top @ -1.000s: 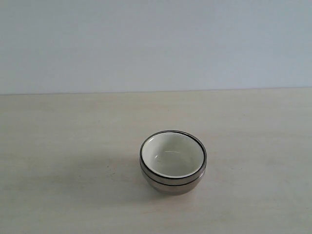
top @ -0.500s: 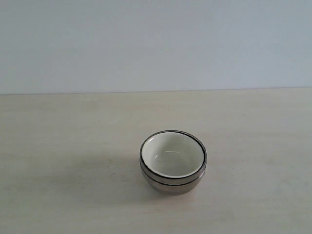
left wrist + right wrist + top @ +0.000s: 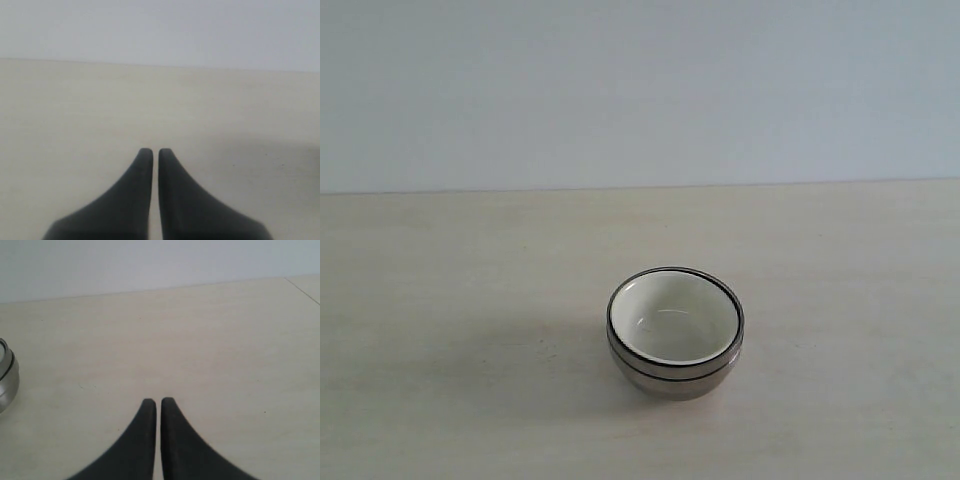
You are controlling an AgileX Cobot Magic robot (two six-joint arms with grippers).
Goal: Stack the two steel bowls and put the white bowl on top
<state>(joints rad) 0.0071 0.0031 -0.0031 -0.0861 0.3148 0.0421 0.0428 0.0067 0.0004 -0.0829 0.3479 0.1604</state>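
In the exterior view the two steel bowls sit nested one in the other on the pale table, and the white bowl rests inside the upper one. Neither gripper shows in that view. The left gripper is shut with nothing between its dark fingers, over bare table; no bowl shows in its wrist view. The right gripper is also shut and empty. An edge of the steel bowls shows at the border of the right wrist view, well apart from the fingers.
A plain light wall rises behind the table's far edge. A table edge or seam runs across one corner of the right wrist view.
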